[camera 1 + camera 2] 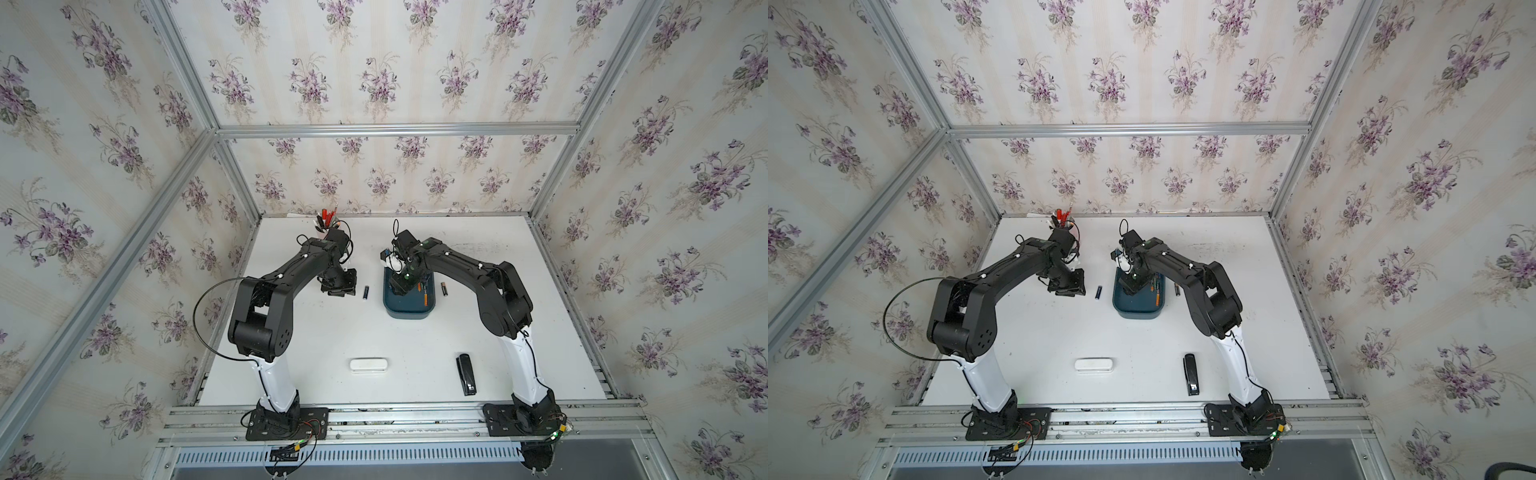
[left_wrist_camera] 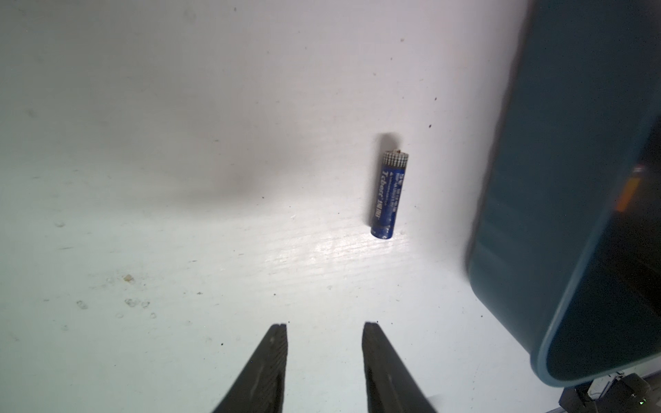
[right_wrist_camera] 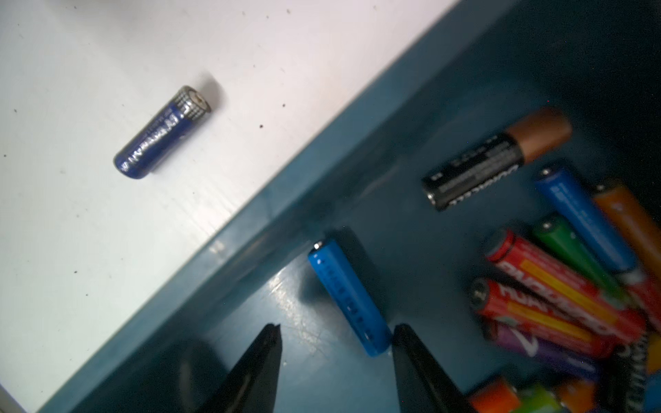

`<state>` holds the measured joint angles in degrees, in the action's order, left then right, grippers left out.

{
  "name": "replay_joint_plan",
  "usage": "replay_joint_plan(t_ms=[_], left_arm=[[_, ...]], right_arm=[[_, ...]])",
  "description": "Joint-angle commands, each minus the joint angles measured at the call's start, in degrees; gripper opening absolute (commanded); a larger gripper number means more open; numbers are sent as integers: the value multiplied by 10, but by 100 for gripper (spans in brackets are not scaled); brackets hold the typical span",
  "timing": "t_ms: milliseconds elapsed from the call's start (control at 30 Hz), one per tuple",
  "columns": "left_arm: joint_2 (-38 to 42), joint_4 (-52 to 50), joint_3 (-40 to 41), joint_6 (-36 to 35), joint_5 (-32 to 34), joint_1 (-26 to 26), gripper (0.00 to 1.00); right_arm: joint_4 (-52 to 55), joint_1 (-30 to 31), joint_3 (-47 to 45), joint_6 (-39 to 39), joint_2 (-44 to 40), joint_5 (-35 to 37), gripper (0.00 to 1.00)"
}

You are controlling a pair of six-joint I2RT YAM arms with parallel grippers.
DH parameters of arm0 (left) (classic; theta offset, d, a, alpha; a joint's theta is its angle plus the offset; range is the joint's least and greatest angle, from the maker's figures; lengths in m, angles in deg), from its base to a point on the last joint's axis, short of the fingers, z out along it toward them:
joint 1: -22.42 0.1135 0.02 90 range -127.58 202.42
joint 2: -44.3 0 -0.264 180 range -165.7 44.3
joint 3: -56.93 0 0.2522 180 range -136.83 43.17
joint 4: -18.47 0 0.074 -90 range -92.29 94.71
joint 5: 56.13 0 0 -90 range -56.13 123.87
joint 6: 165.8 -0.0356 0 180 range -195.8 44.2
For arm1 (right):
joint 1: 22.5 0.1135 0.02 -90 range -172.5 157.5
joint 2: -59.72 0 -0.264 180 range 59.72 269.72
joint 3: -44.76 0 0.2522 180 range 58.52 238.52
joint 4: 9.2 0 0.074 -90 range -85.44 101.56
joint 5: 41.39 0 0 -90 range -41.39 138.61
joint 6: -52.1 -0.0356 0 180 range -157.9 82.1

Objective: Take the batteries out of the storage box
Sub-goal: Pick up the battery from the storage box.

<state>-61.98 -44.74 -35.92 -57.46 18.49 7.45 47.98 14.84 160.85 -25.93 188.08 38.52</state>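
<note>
The teal storage box (image 1: pixel 406 311) (image 1: pixel 1136 311) stands mid-table. Inside it lie several batteries: a light blue one (image 3: pixel 348 296), a black and copper one (image 3: pixel 493 159), and a mixed pile (image 3: pixel 558 296). My right gripper (image 3: pixel 336 329) (image 1: pixel 401 286) is down inside the box, open. The light blue battery's end lies just beside one fingertip, not gripped. A dark blue battery (image 1: pixel 365 292) (image 2: pixel 389 195) (image 3: pixel 162 132) lies on the table left of the box. Another battery (image 1: pixel 444 288) lies right of it. My left gripper (image 2: pixel 323 325) (image 1: pixel 340 286) hovers open and empty near the dark blue battery.
A white oblong case (image 1: pixel 368 365) and a black stapler (image 1: pixel 466 374) lie near the table's front. A holder of pens (image 1: pixel 327 219) stands at the back, behind my left arm. The box wall (image 2: pixel 572 178) is close beside my right gripper.
</note>
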Motion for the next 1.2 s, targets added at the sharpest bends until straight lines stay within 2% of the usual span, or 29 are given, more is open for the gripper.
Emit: replay_joint_plan(t_ms=[0, 200, 300, 400, 633, 867, 967, 1167], left_arm=[[6, 4, 4, -9, 0, 2, 41], [7, 3, 5, -9, -1, 3, 41], [8, 3, 4, -9, -1, 2, 41], [7, 3, 4, -9, -2, 2, 41], [10, 7, 7, -8, -4, 3, 41], [14, 10, 15, -6, -9, 2, 41], [15, 11, 15, -6, -11, 3, 41], [21, 12, 20, -4, -11, 3, 40]], right_arm=[[-8, 2, 2, 2, 6, -1, 54], [-3, 2, 3, -7, 11, 15, 48], [-1, 2, 1, -15, 11, 21, 42], [7, 2, 4, -27, 12, 18, 28], [30, 1, -11, -114, 1, 49, 17], [22, 2, -62, -218, -35, 77, 15], [23, 2, -59, -230, -27, 81, 17], [38, 2, -32, -227, -6, 88, 27]])
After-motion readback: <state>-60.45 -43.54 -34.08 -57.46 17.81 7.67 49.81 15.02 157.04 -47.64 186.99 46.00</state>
